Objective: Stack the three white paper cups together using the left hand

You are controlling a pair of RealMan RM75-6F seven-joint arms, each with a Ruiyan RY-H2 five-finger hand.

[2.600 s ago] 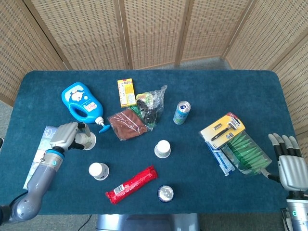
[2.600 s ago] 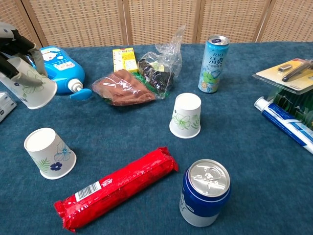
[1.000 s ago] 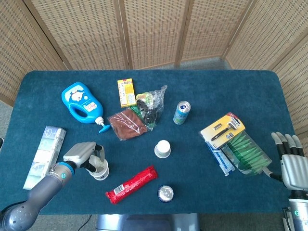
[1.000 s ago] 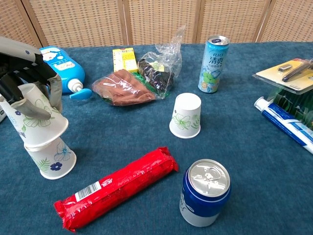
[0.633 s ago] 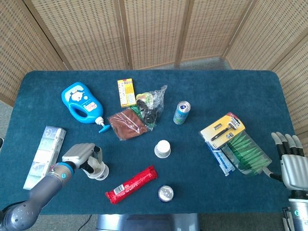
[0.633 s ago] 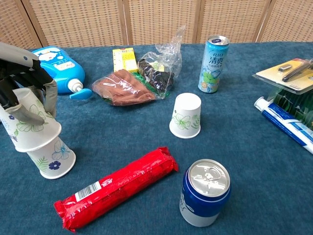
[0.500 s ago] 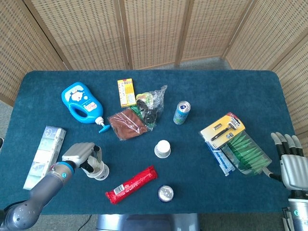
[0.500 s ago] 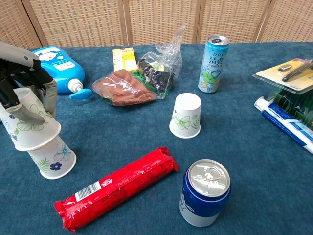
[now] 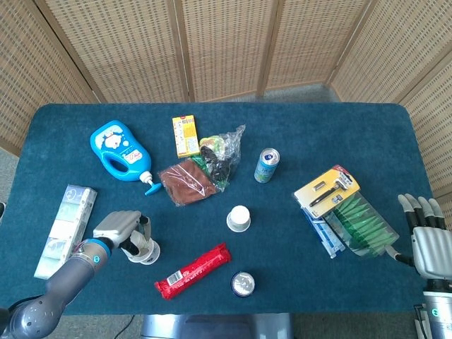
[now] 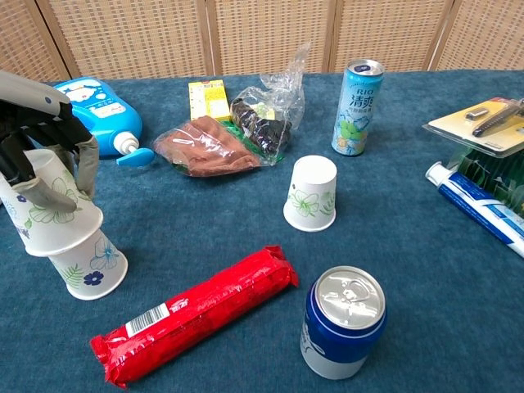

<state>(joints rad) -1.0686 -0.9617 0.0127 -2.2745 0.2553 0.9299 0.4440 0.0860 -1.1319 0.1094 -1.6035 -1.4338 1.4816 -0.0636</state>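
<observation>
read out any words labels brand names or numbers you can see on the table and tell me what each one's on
"RIO": on the tall light-blue can, above Chinese characters too small for me to make out.
Barcode, digits unreadable: red packet.
Yellow box: print too small to read.
Blue detergent bottle: label blurred.
Toothpaste tube: lettering unreadable.
Paper cups: flower prints only, no text.

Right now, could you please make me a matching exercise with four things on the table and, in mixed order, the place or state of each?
Things:
1. cup in the left hand
2. lone paper cup
3. dark blue can
4. red packet

States:
A. lies flat, between the cups
B. stands upright at the near edge
C. upside down, alone, mid-table
D. held tilted over another cup

Pairs: 1-D, 2-C, 3-B, 4-A
</observation>
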